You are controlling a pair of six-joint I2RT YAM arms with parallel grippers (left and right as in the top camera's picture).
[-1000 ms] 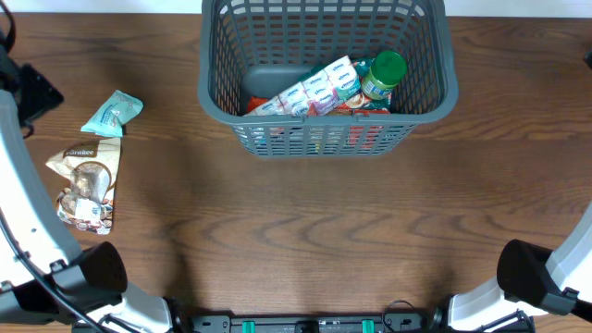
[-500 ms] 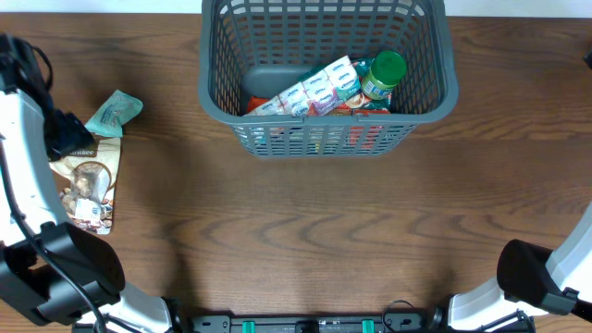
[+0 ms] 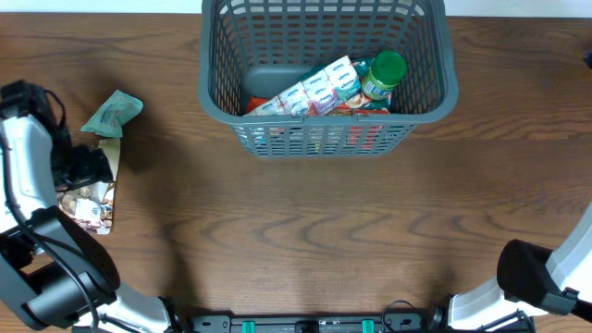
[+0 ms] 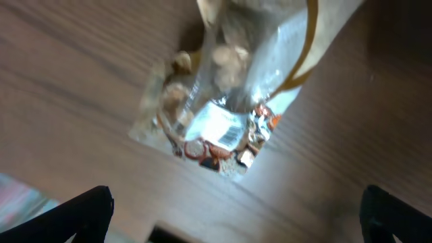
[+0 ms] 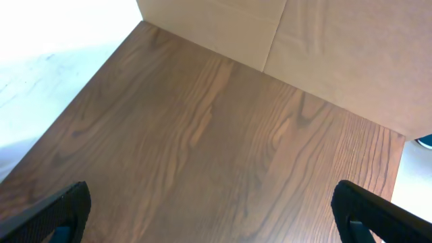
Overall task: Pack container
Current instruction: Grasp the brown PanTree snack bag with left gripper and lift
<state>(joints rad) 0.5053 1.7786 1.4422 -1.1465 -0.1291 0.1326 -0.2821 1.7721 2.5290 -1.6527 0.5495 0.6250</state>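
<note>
At 12 o'clock on the worktop [image 3: 324, 240], seen from overhead, sits the container [image 3: 211, 97], its far part cut off by the frame. Its load lies against the wall nearest me: a slanting row of small white packs [image 3: 313, 89], a green-lidded jar [image 3: 383, 72] touching them at their 3 o'clock, and something red [image 3: 356, 109] under both. Out at 9 o'clock on the worktop, well apart from the container, I see a teal packet [image 3: 113, 113] and, at its 6 o'clock, a clear snack bag [image 3: 91, 211]; I cannot tell whether the two touch or overlap. My left arm hangs over that bag, and its wrist camera looks down on it. The left pincer [image 4: 234, 202] stands spread wide, one finger at each lower corner of that view, the bag lying at 12 o'clock from the gap between them, nothing gripped. The right pincer [image 5: 210, 199] is likewise spread wide with nothing in it, over plain wood grain with a pale wall beyond at 12 o'clock.
</note>
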